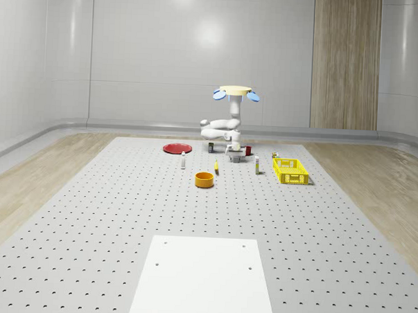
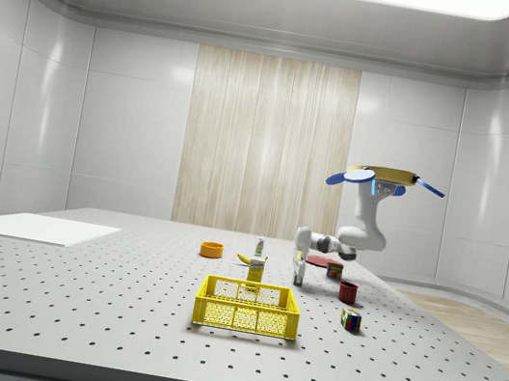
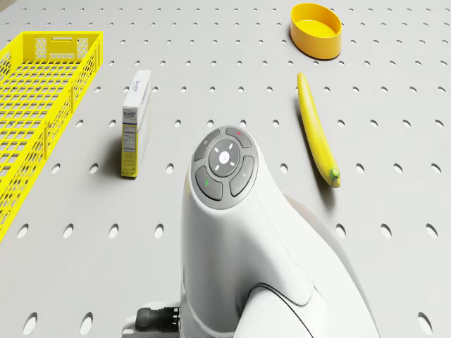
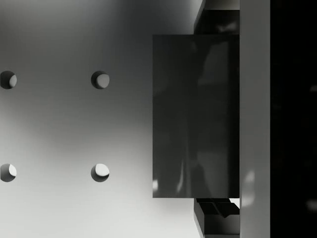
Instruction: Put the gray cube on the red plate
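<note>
The gray cube (image 4: 195,116) sits between two dark fingertips (image 4: 218,220) that lie flush against opposite sides of it, just over the perforated table. My gripper (image 1: 233,157) (image 2: 297,278) (image 4: 218,116) hangs straight down at table height, shut on the cube. I cannot tell whether the cube touches the table. The drone (image 1: 235,92) (image 2: 383,179) hovers above the far middle of the table, its white arm (image 3: 232,232) folded down. The red plate (image 1: 177,148) (image 2: 324,261) lies flat to the gripper's left in the whole-scene view, well apart from it.
A yellow crate (image 1: 290,170) (image 3: 42,105) stands right of the gripper in the whole-scene view. Close by are an orange bowl (image 1: 204,179) (image 3: 317,29), a banana (image 3: 317,130), a small box (image 3: 135,123), a white bottle (image 1: 183,161) and a red mug (image 2: 348,291).
</note>
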Controlling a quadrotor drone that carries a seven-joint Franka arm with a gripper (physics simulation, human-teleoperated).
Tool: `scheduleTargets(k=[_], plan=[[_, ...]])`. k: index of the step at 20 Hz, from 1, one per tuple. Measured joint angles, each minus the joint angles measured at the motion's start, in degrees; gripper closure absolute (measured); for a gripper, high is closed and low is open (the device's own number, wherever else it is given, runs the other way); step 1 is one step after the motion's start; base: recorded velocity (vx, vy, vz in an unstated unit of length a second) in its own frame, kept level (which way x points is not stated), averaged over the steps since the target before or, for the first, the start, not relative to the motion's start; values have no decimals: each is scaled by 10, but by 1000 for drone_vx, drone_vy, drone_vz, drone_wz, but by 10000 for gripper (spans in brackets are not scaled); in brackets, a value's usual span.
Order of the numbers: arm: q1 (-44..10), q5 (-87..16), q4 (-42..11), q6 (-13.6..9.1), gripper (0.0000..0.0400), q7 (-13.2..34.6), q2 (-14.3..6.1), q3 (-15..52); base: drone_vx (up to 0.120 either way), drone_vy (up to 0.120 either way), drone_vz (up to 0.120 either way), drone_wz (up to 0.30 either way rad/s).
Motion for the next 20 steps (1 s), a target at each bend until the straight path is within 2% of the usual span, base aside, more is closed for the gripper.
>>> scheduleTargets(k=[3, 6, 9, 13, 20], plan=[[-4, 2, 3, 5, 12, 1, -4, 1, 0, 0, 0, 0], [-6, 4, 4, 9, 85, 3, -9, 1, 0, 0, 0, 0], [-8, 6, 5, 14, 119, 4, -13, 2, 0, 0, 0, 0], [-10, 8, 6, 19, 139, 5, -19, 3, 0, 0, 0, 0], [-14, 27, 4, 22, 148, 9, -28, 20, 0, 0, 0, 0]])
